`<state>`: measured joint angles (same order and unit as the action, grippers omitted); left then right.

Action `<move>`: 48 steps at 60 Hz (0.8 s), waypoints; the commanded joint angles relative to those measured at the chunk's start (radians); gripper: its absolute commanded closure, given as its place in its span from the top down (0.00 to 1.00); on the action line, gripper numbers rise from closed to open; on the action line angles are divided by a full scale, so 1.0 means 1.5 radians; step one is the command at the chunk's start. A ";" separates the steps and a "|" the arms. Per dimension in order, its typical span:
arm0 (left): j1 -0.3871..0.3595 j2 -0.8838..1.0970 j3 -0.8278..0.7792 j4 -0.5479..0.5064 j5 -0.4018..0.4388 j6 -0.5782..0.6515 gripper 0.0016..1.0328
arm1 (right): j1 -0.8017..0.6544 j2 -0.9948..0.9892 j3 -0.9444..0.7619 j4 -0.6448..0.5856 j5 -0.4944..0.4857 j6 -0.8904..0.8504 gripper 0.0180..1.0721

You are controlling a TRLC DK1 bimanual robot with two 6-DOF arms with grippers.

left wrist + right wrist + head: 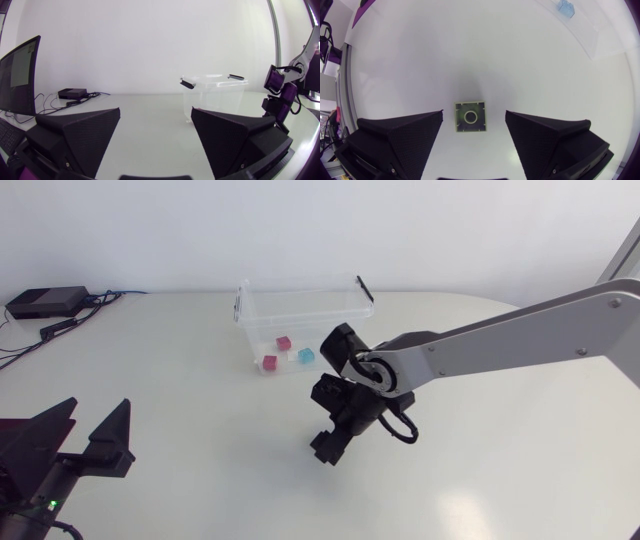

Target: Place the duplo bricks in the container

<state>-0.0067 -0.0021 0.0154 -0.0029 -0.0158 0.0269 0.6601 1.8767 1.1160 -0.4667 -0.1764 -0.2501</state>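
- Green, pale and olive-toned, the loose duplo brick (469,117) lies on the white table (500,480). Its hollow underside, with one round tube, faces my right wrist camera.
- My right gripper (472,112) hangs over this brick with its two black fingers spread wide. The brick sits in the gap between them, and neither finger touches it.
- From the head camera, my right arm comes in from the right edge and reaches past the middle. Its right gripper (325,448) points down at the table in front of the container and covers the green brick.
- My clear plastic container (305,315) stands open on the far middle of the table, with a black latch at each end of its rim.
- Inside the container I see a pink-red brick (284,343), a second pink-red brick (269,363) and a light blue brick (306,355), all on its floor near the front wall.
- Through the right wrist camera the light blue brick (565,7) shows behind the container's wall, well ahead of the gripper.
- My left gripper (90,430) rests at the near left corner with its fingers wide apart and nothing between them. A small green light (50,503) glows on that arm.
- Looking out from the left wrist, the left gripper (155,115) faces across the table to the container (215,95).
- On the far left of the table sits a black box (45,302) with cables (100,300) plugged into it; any print on it is too small for me to read.
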 commanded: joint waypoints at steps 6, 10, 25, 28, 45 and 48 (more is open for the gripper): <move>0.005 -0.008 -0.009 -0.001 -0.004 0.008 0.96 | 0.006 0.031 0.025 -0.048 -0.004 0.015 0.78; 0.005 -0.008 -0.009 -0.001 -0.004 0.008 0.96 | 0.005 0.033 0.027 -0.052 -0.005 0.015 0.78; 0.005 -0.008 -0.009 -0.001 -0.004 0.008 0.96 | 0.008 0.077 0.035 -0.046 -0.011 0.020 0.54; 0.005 -0.008 -0.009 -0.001 -0.004 0.008 0.96 | 0.010 0.092 0.031 -0.030 -0.007 0.026 0.42; 0.005 -0.008 -0.009 -0.001 -0.004 0.008 0.96 | 0.011 0.063 0.019 -0.027 -0.009 0.035 0.34; 0.005 -0.008 -0.009 -0.001 -0.004 0.008 0.96 | 0.011 0.061 0.022 -0.034 -0.009 0.044 0.34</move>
<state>-0.0067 -0.0021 0.0154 -0.0029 -0.0158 0.0269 0.6605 1.9560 1.1744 -0.4915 -0.1867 -0.2150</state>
